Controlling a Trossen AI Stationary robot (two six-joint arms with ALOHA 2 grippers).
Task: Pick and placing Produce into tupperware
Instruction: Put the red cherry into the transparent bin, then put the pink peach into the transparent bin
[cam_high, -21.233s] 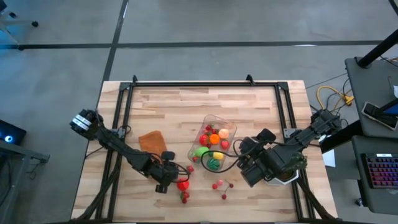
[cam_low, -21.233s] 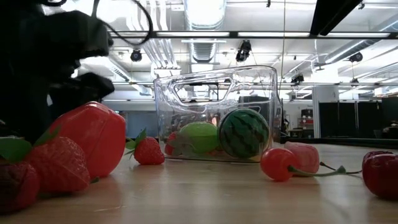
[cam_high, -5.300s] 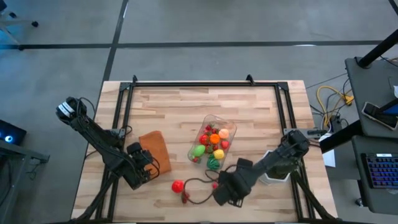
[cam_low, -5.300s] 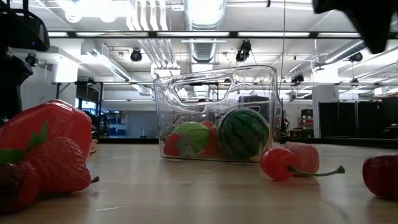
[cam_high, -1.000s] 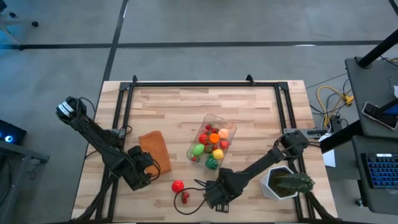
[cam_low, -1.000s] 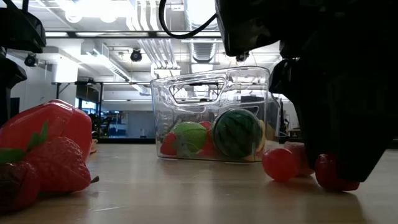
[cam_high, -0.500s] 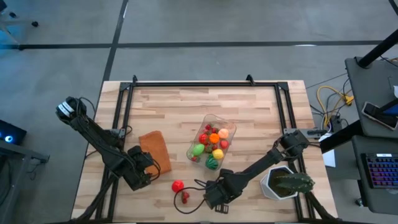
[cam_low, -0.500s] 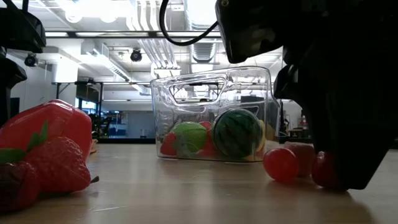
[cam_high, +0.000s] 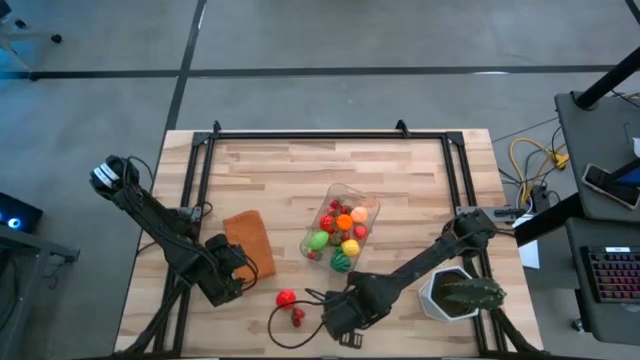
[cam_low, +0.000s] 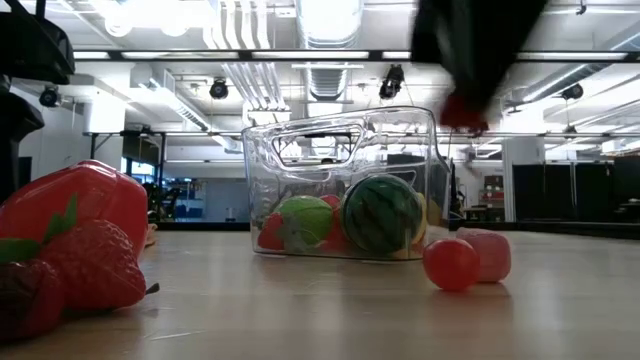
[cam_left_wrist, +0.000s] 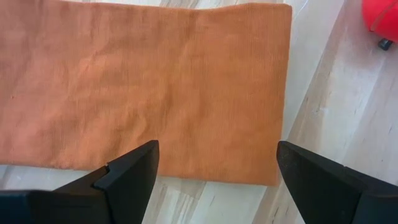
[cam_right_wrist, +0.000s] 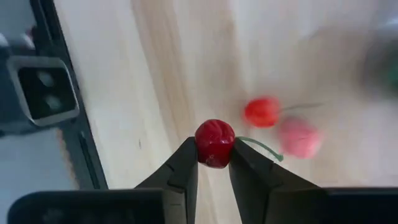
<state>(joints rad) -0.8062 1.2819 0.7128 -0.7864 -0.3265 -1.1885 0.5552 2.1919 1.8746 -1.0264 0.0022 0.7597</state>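
**Near the table's front edge: cherry's in the jaws, tub is next**

Over at the front of the table, the right gripper (cam_right_wrist: 214, 163) is clamped on a small red cherry (cam_right_wrist: 214, 142), lifted clear of the wood. So the pick looks done; I'd say the next move is carrying it across to the tupperware (cam_high: 343, 231) near mid-table and letting go above the open top without clipping the rim.

Left gripper (cam_left_wrist: 214, 168) waits over the orange cloth (cam_left_wrist: 143, 87), fingers spread wide, holding nothing.

Counts: one tub, one cloth, one potted plant (cam_high: 456, 295) (not part of the job). Loose produce on the table: a red pepper (cam_high: 285, 298), what look like two strawberries (cam_high: 297, 317), another cherry (cam_low: 450, 263) and a pink piece (cam_low: 490, 254). Inside the tub maybe a dozen or more pieces; they overlap too much to count for sure.
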